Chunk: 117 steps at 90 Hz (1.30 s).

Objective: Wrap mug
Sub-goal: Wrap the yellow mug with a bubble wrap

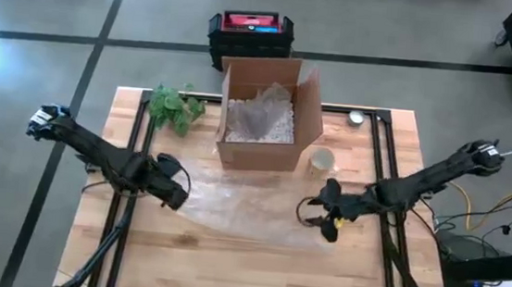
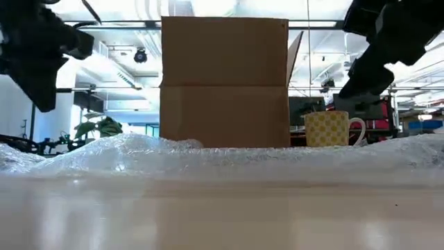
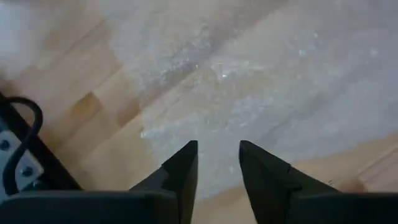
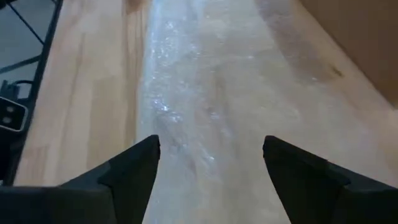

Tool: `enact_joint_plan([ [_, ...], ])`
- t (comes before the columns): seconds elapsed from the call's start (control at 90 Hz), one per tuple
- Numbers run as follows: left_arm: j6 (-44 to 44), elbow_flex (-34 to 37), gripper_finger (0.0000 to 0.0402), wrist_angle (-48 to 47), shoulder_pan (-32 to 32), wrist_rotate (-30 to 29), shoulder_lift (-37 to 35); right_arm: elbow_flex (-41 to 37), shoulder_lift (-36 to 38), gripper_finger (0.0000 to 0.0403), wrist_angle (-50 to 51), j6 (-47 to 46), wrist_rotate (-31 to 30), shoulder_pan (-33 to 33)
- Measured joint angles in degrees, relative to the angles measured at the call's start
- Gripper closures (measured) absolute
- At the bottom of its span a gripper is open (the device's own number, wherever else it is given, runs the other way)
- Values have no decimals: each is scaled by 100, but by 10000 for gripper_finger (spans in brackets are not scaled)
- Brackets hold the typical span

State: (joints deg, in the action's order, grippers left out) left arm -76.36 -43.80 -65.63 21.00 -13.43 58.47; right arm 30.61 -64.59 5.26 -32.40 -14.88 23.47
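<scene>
A pale yellow mug with a white handle stands upright on its base at the cardboard box's right near corner, also seen in the low view. A clear sheet of bubble wrap lies spread on the table in front of the box. My left gripper hovers above the sheet's left edge, its fingers a little apart with nothing between them. My right gripper hangs wide open over the sheet's right part, nearer than the mug.
The open box holds white packing filler. A green plant sprig lies at the far left and a small round tin at the far right. A black and red case sits on the floor beyond the table.
</scene>
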Motion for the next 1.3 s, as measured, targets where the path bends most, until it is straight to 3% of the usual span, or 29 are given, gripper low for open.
enact_joint_plan([
  [0.244,84,625,184,286,-536,399,-617,49,-1447,158,-1213,370,-180,135],
  [0.478,331,858,174,534,-617,801,-62,172,-2314,177,-1589,781,-174,133],
  [0.744,737,886,203,606,-621,897,914,251,-2507,191,-1663,944,-167,133],
  [0.878,1160,905,228,1611,-626,1405,1050,264,-2460,191,-1677,947,-168,142],
  [1.033,1454,891,284,2259,-621,1715,954,264,-2457,184,-1669,948,-168,142],
  [1.2,1464,791,381,2282,-610,1716,673,264,-2448,176,-1670,949,-165,142],
  [1.3,1404,754,388,2367,-610,1654,537,264,-2446,173,-1668,951,-165,142],
])
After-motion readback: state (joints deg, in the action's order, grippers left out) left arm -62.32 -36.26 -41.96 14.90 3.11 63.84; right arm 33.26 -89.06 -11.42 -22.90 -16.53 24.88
